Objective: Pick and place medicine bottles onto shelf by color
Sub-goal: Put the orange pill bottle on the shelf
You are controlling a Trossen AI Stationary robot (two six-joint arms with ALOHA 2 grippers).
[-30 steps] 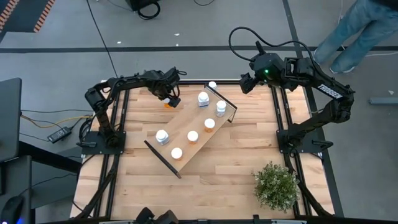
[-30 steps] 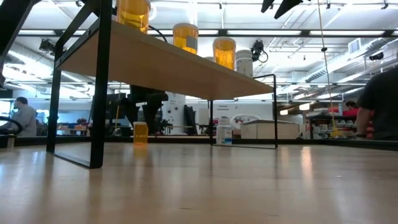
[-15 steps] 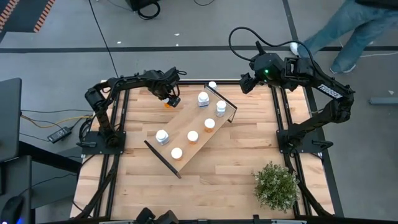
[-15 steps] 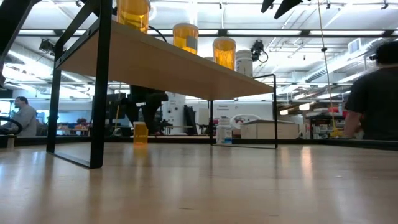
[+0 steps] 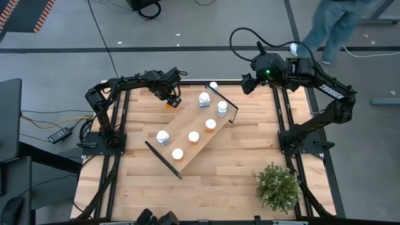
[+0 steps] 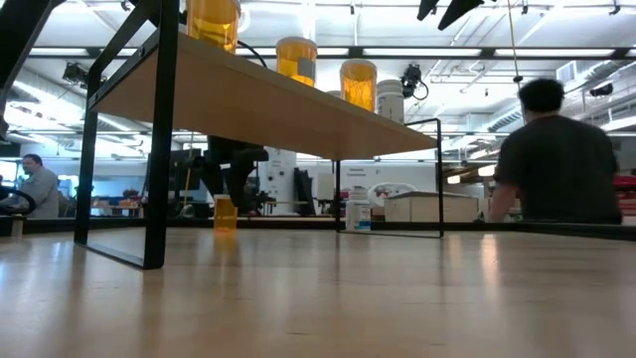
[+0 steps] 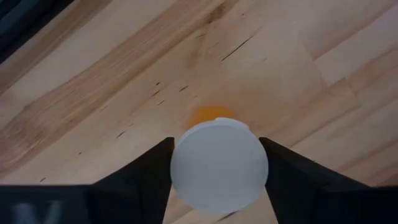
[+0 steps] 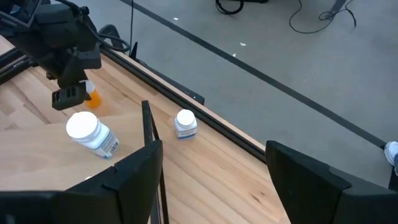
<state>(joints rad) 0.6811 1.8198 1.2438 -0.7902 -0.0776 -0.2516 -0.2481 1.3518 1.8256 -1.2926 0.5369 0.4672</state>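
The left gripper (image 5: 171, 100) is lowered over an orange medicine bottle (image 7: 219, 163) standing on the counter (image 5: 225, 169) near its far edge, just beside the shelf (image 5: 181, 140); its fingers (image 7: 146, 171) flank the white cap, though whether they press it cannot be told. The right gripper (image 5: 245, 84), fingers spread wide and empty, hovers above the counter's far right corner. On the shelf stand three white bottles and three orange ones. Another white bottle (image 8: 185, 123) sits on the counter beyond the shelf's dark end panel (image 5: 224, 100). A potted plant (image 5: 277, 187) occupies the near right corner; a person (image 6: 556, 159) stands behind the counter.
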